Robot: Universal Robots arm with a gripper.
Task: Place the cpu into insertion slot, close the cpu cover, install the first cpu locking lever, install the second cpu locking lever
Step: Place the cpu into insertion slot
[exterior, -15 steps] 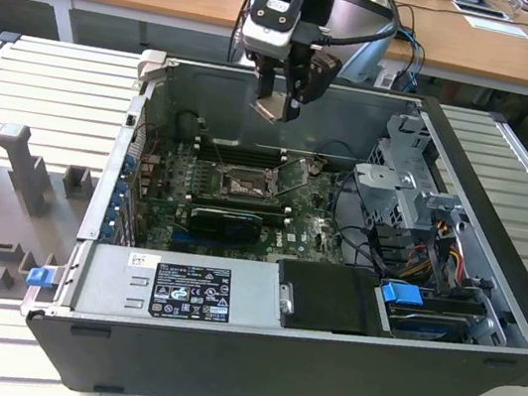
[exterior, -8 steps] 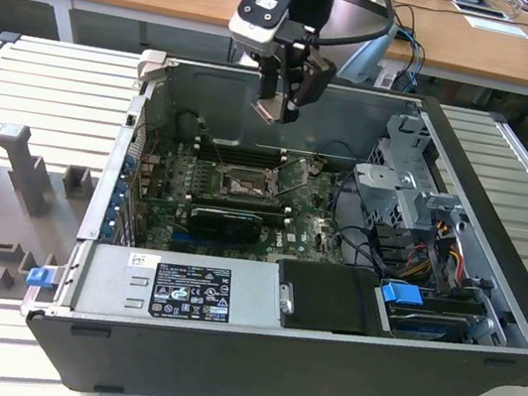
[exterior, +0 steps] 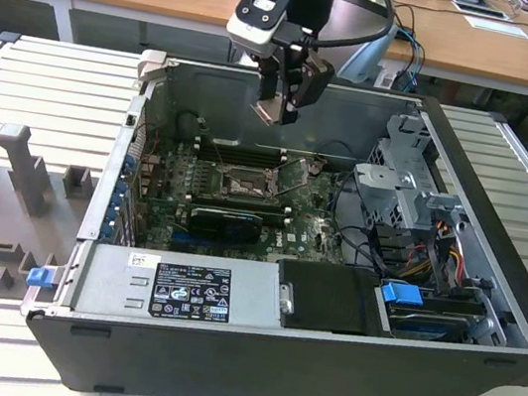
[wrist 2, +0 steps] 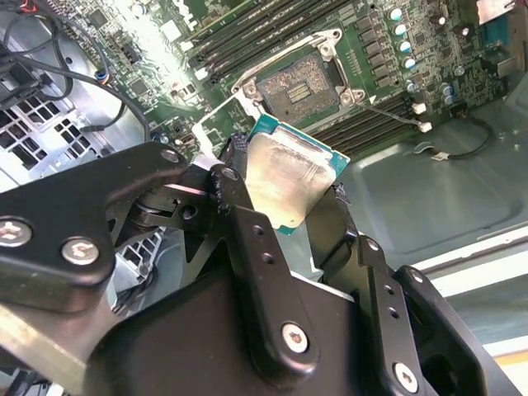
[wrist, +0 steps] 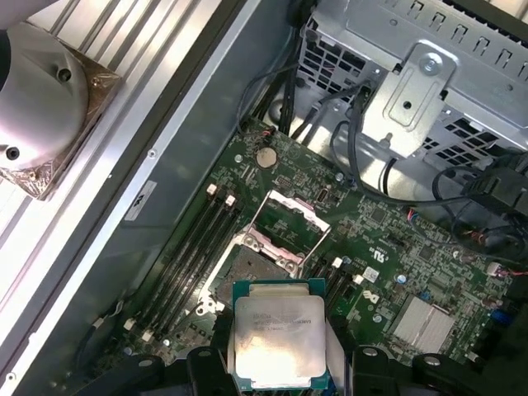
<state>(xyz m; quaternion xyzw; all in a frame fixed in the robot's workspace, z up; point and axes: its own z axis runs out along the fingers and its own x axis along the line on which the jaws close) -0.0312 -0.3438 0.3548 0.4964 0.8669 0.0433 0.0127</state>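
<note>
Pincer closed on the cpu
The cpu was held well above the insertion slot, not yet seated; the cpu cover was seen raised open beside that slot.

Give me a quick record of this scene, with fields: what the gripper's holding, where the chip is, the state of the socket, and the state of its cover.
gripper: black two-finger gripper, shut on the cpu
held item: cpu, small square chip with a pale silver-grey metal top, pinched by its edges
position: in the air above the open dark computer case, not seated
socket: insertion slot, square and black on the green board, empty, contacts exposed
cover: cpu cover, thin metal frame plate, raised open beside the slot
</note>
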